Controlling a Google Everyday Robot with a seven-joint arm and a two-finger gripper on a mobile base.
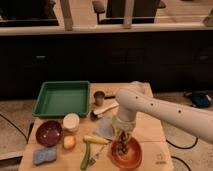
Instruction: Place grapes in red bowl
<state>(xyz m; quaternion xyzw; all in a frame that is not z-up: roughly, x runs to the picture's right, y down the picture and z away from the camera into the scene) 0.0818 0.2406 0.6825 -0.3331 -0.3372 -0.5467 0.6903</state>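
The orange-red bowl (129, 156) sits at the front of the wooden table, right of centre. My gripper (121, 141) hangs straight down over the bowl's left part, on the white arm that comes in from the right. A dark knobbly cluster, the grapes (120, 148), shows right under the gripper, at or inside the bowl. I cannot tell whether the grapes are still held or resting in the bowl.
A darker maroon bowl (48, 132) and a blue sponge (43, 155) lie front left. A green tray (62, 98) is at the back left. A white cup (71, 121), a yellow-orange fruit (69, 142), a green vegetable (85, 156), a metal cup (99, 97) and a cloth (105, 127) sit mid-table.
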